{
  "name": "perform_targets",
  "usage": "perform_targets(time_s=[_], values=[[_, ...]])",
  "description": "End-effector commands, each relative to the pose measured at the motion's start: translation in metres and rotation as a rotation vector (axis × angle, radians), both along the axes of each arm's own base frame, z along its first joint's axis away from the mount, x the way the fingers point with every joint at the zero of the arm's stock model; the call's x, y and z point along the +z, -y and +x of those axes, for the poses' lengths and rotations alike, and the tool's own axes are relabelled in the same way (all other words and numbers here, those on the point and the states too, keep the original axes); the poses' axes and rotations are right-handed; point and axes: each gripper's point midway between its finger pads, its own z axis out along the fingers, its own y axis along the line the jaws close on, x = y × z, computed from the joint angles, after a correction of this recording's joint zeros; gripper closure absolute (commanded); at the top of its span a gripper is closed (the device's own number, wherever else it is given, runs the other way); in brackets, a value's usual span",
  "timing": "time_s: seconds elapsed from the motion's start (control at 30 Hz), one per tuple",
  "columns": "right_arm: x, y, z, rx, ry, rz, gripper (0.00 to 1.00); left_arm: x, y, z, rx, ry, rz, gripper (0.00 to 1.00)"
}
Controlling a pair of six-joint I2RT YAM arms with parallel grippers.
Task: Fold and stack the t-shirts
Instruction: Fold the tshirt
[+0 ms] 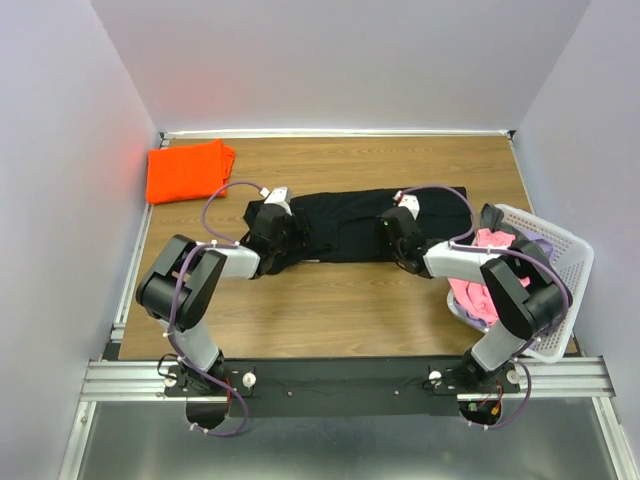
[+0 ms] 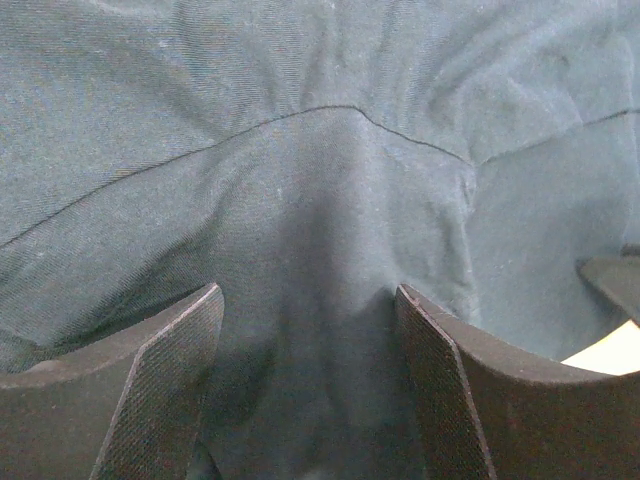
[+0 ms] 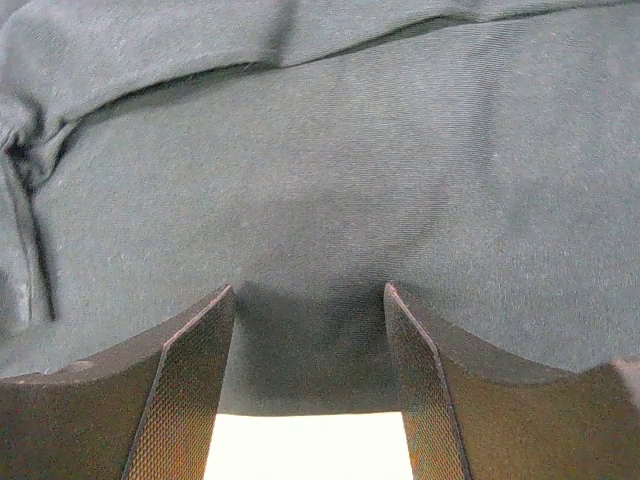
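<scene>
1. Worktop: it carries one finished item, one item in work, and the supply basket.
2. Black t-shirt: it lies at the worktop centre, between both arms, drawn into a flat crosswise band. By judgement it is only part folded and not yet stacked.
3. Basket: it stands at the right edge and holds pink garments, which are judged still to be folded.
4. Orange t-shirt: it lies folded at the far left corner, well apart from the black one, and is judged to be the stack base.
5. Left fingers: they are spread apart over the shirt's left end and grip nothing; black cloth fills the gap.
6. Right fingers: they are spread apart and grip nothing; the shirt's near hem lies between them, with bare worktop just beyond it.
</scene>
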Motion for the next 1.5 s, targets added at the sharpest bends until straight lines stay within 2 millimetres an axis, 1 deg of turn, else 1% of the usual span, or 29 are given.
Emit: perform_targets(time_s=[0.0, 0.07, 0.1, 0.17, 0.27, 0.37, 0.4, 0.47, 0.5, 0.57, 0.6, 0.67, 0.8, 0.83, 0.87, 0.9, 0.97, 1.0, 1.03, 1.07, 1.1, 1.13, 1.17, 1.2, 1.23, 1.3, 1.37, 1.4, 1.47], values=[[-0.053, -0.002, -0.071, 0.051, -0.286, -0.017, 0.32, -0.027, -0.013, -0.003, 0.045, -0.073, 0.078, 0.22], [-0.054, -0.004, -0.078, 0.058, -0.301, -0.008, 0.32, -0.029, -0.012, 0.0, 0.043, -0.072, 0.092, 0.22], [-0.054, -0.009, -0.084, 0.074, -0.312, 0.0, 0.32, -0.028, -0.01, 0.005, 0.04, -0.069, 0.094, 0.22], [-0.051, -0.014, -0.088, 0.085, -0.314, 0.007, 0.32, -0.03, -0.011, 0.008, 0.039, -0.074, 0.11, 0.22], [-0.046, -0.025, -0.098, 0.118, -0.325, 0.029, 0.32, -0.026, -0.013, 0.019, 0.057, -0.059, 0.135, 0.22], [-0.041, -0.03, -0.104, 0.135, -0.328, 0.046, 0.32, -0.024, -0.016, 0.026, 0.066, -0.054, 0.151, 0.22], [-0.039, -0.033, -0.107, 0.148, -0.335, 0.053, 0.32, -0.02, -0.015, 0.031, 0.065, -0.042, 0.155, 0.22], [-0.034, -0.037, -0.108, 0.16, -0.327, 0.069, 0.32, -0.022, -0.016, 0.036, 0.067, -0.05, 0.172, 0.22], [-0.032, -0.04, -0.108, 0.167, -0.329, 0.076, 0.32, -0.019, -0.015, 0.04, 0.063, -0.041, 0.174, 0.22], [-0.029, -0.044, -0.109, 0.183, -0.331, 0.089, 0.32, -0.02, -0.013, 0.044, 0.055, -0.042, 0.175, 0.22], [-0.03, -0.047, -0.112, 0.196, -0.344, 0.099, 0.32, -0.017, -0.011, 0.048, 0.053, -0.034, 0.173, 0.22], [-0.03, -0.052, -0.114, 0.214, -0.352, 0.108, 0.32, -0.018, -0.01, 0.05, 0.047, -0.035, 0.182, 0.22], [-0.024, -0.063, -0.117, 0.258, -0.351, 0.125, 0.32, -0.011, -0.014, 0.061, 0.06, -0.015, 0.194, 0.22], [-0.019, -0.069, -0.12, 0.288, -0.357, 0.148, 0.32, -0.009, -0.016, 0.065, 0.069, -0.009, 0.197, 0.22], [-0.019, -0.071, -0.122, 0.301, -0.357, 0.148, 0.32, -0.008, -0.018, 0.066, 0.069, -0.007, 0.207, 0.22], [-0.015, -0.076, -0.123, 0.329, -0.353, 0.154, 0.32, -0.003, -0.019, 0.071, 0.077, 0.005, 0.206, 0.22], [-0.01, -0.079, -0.123, 0.346, -0.341, 0.154, 0.32, 0.003, -0.022, 0.075, 0.092, 0.017, 0.22, 0.22], [-0.007, -0.079, -0.122, 0.348, -0.33, 0.155, 0.32, 0.01, -0.022, 0.081, 0.093, 0.034, 0.225, 0.22], [-0.005, -0.077, -0.121, 0.335, -0.321, 0.147, 0.32, 0.016, -0.023, 0.085, 0.099, 0.046, 0.232, 0.22], [0.007, -0.077, -0.117, 0.332, -0.284, 0.156, 0.32, 0.019, -0.024, 0.086, 0.103, 0.045, 0.241, 0.22], [0.01, -0.071, -0.113, 0.309, -0.26, 0.136, 0.32, 0.029, -0.024, 0.091, 0.108, 0.065, 0.241, 0.22], [0.026, -0.071, -0.108, 0.303, -0.214, 0.149, 0.32, 0.04, -0.025, 0.093, 0.117, 0.083, 0.24, 0.22], [0.028, -0.062, -0.106, 0.282, -0.195, 0.114, 0.32, 0.054, -0.024, 0.095, 0.121, 0.109, 0.229, 0.22], [0.035, -0.061, -0.101, 0.276, -0.164, 0.11, 0.31, 0.053, -0.025, 0.094, 0.121, 0.107, 0.23, 0.22], [0.036, -0.053, -0.103, 0.263, -0.168, 0.08, 0.31, 0.063, -0.024, 0.093, 0.118, 0.123, 0.221, 0.22], [0.045, -0.043, -0.099, 0.238, -0.145, 0.035, 0.3, 0.063, -0.024, 0.088, 0.109, 0.116, 0.217, 0.22], [0.041, -0.025, -0.101, 0.199, -0.15, -0.034, 0.3, 0.062, -0.021, 0.082, 0.088, 0.103, 0.198, 0.22], [0.042, -0.017, -0.1, 0.171, -0.135, -0.057, 0.3, 0.054, -0.02, 0.075, 0.075, 0.083, 0.195, 0.22], [0.04, -0.009, -0.103, 0.145, -0.133, -0.065, 0.3, 0.046, -0.018, 0.069, 0.066, 0.065, 0.176, 0.22]])
